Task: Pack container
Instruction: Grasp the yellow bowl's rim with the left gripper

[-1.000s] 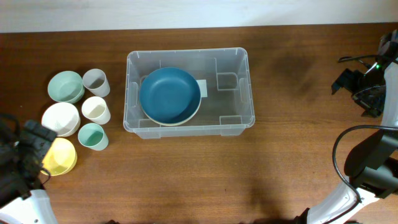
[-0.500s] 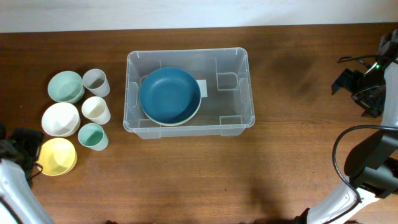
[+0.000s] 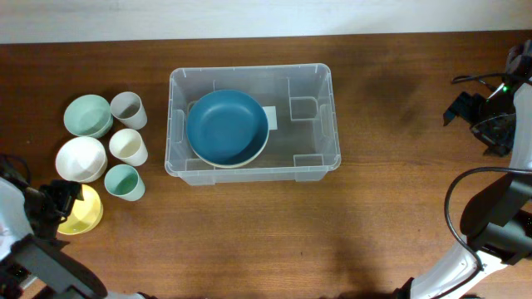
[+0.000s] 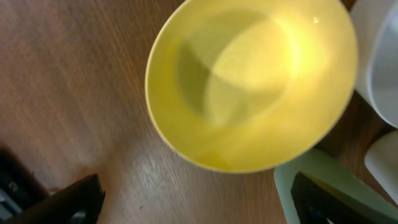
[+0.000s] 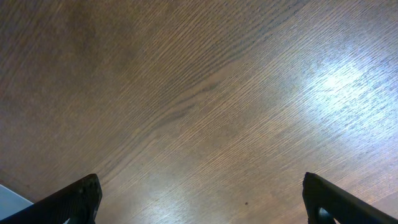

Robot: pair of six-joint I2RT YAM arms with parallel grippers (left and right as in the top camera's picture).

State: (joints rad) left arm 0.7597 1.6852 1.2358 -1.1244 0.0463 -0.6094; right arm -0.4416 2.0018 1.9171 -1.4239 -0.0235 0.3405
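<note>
From overhead we lose the left edge of the yellow bowl [image 3: 86, 213] beneath the left pincer [image 3: 60, 202], whose jaws we cannot make out there. At the left wrist that bowl is blurred, the white bowl [image 4: 379, 56] is cut by the right edge, and only dark fingertips [image 4: 74, 202] show. The blue bowl [image 3: 227, 127] hides most of the white label [image 3: 271, 117] on the base of the container [image 3: 333, 116].

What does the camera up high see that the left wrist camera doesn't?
Only the overhead view shows the container with the blue bowl inside it, and the green bowl. Only the left wrist view shows the yellow bowl big and close, right down inside. Both show the yellow bowl, a bit of the white bowl and the wooden table.
</note>
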